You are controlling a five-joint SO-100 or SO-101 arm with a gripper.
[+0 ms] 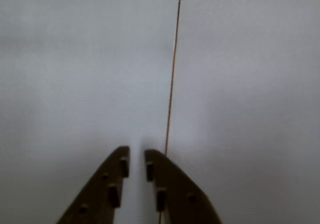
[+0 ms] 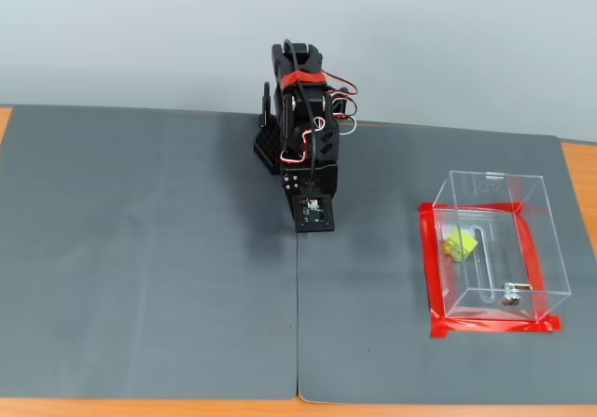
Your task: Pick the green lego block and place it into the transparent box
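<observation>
The green lego block [image 2: 461, 243] lies inside the transparent box [image 2: 550, 249], near the box's left wall, on its base. The box stands on the right of the grey mat in the fixed view, and a slot and a small metal fitting show in its base. My arm [image 2: 304, 128] is folded back at the far middle of the mat, well to the left of the box. In the wrist view my gripper [image 1: 136, 153] points at bare grey mat. Its jaws are almost together with nothing between them. Neither block nor box shows in the wrist view.
Red tape [image 2: 485, 326] frames the box's base. Two grey mats [image 2: 140, 249] cover the table and meet at a seam [image 2: 298, 324], which also shows in the wrist view [image 1: 172, 73]. Bare wood edge [image 2: 580, 170] shows at the right.
</observation>
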